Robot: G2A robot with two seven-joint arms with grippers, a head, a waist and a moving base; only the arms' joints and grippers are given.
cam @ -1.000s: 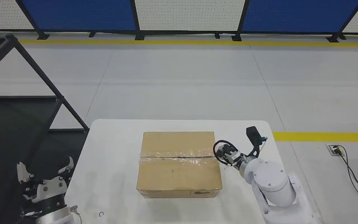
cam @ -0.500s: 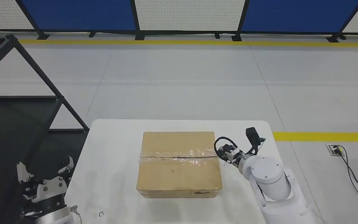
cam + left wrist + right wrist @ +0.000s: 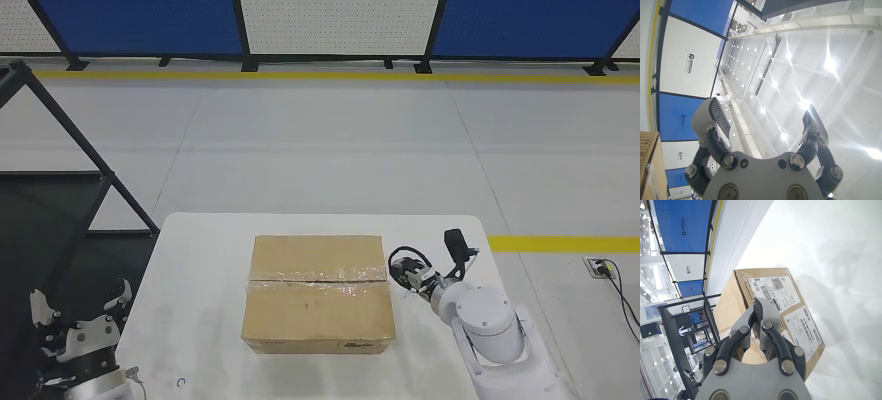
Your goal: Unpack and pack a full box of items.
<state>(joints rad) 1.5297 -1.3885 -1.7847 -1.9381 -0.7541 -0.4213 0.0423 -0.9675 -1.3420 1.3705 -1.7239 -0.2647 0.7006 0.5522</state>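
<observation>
A taped-shut cardboard box [image 3: 318, 292] lies in the middle of the white table [image 3: 200, 300]. My right gripper [image 3: 398, 272] is at the box's right end, level with its taped seam. In the right wrist view this gripper [image 3: 755, 307] is shut, pads pressed together with nothing between them, its tips right at the labelled end face of the box [image 3: 776, 289]. My left gripper [image 3: 80, 322] hangs off the table's left front corner. It points up at the ceiling and stands open [image 3: 762, 113] with nothing in it. A cardboard box edge [image 3: 648, 161] shows beside it.
A black metal frame [image 3: 70, 150] stands on the floor to the left of the table. A small ring [image 3: 181, 382] lies near the table's front left edge. Bare table surface surrounds the box on every side.
The right arm has shifted slightly to the right beside the box. The box's front edge has slid a little to the left. The left gripper has not moved.
</observation>
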